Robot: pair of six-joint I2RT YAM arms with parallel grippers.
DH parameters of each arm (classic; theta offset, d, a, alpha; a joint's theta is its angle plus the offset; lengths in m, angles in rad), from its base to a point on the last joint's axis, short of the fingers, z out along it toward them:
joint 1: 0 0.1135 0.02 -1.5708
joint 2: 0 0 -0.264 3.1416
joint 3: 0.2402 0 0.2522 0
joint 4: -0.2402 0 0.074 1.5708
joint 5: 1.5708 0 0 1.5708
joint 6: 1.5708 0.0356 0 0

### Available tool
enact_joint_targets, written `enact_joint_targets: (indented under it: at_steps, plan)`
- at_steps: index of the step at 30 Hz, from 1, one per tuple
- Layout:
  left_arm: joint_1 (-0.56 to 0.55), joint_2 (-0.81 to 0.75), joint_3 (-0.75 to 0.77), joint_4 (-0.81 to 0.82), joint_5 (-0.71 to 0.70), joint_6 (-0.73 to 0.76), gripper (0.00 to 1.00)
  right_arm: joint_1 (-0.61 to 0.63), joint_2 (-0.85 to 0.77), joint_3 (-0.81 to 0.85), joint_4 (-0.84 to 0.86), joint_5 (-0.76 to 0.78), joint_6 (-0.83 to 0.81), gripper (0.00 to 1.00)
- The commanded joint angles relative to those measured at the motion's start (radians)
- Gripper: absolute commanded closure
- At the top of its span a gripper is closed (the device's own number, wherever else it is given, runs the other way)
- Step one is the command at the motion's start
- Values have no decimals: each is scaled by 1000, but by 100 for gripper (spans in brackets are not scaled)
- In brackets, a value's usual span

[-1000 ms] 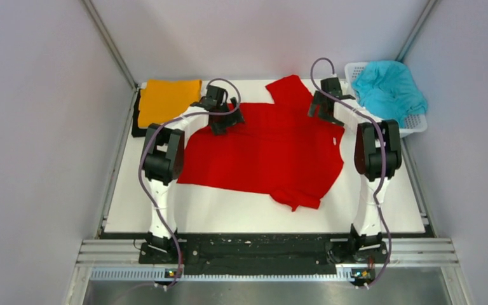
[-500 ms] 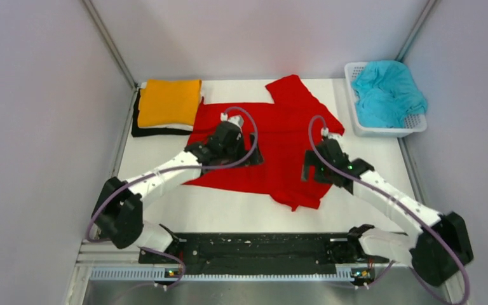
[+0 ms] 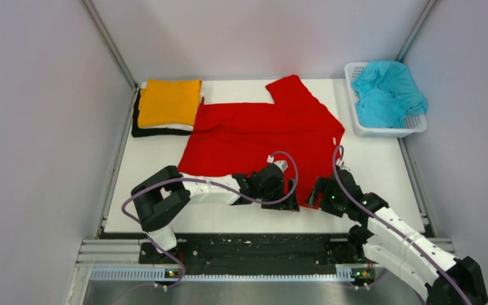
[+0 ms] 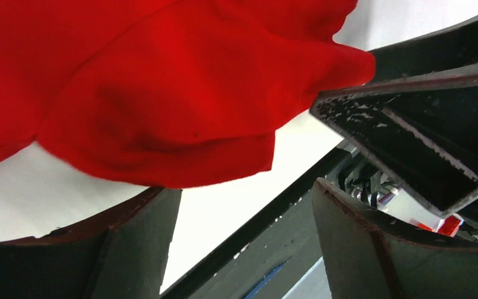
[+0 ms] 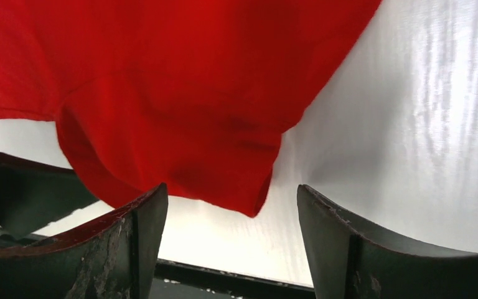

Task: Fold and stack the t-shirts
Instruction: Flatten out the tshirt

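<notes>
A bright red t-shirt [image 3: 260, 133] lies spread flat on the white table. Its near sleeve hangs toward the front edge, between my two grippers. My left gripper [image 3: 287, 202] is open and empty just left of that sleeve. In the left wrist view the sleeve [image 4: 162, 106] lies just beyond the left gripper's [image 4: 246, 243] parted fingers. My right gripper [image 3: 321, 194] is open and empty just right of the sleeve. In the right wrist view the sleeve's hem [image 5: 187, 137] sits just ahead of the right gripper [image 5: 230, 243]. A folded orange t-shirt [image 3: 168, 101] tops a stack with white and black edges beneath it.
A white perforated basket [image 3: 413, 124] at the back right holds a crumpled teal t-shirt [image 3: 387, 92]. The black front rail [image 3: 260, 244] runs on the near side of both grippers. Grey walls close in the left, right and back sides.
Both arms have swung from the shirt's far edge, across it, down to its near sleeve at the table's front. The shirt lies as before.
</notes>
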Motion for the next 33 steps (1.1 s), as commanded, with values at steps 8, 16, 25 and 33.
enact_joint_targets:
  at_steps: [8,16,25,33]
  plan:
    - [-26,166,102,102,-101,-116,44,6,18,-62,246,-20,69,42]
    - [-24,148,177,-90,-229,-88,100,6,59,41,171,-36,13,100]
    - [-10,-96,159,-304,-69,61,100,-17,143,452,-356,-34,-99,100]
    - [6,-124,98,-436,75,104,89,-112,201,470,-535,-101,-212,95]
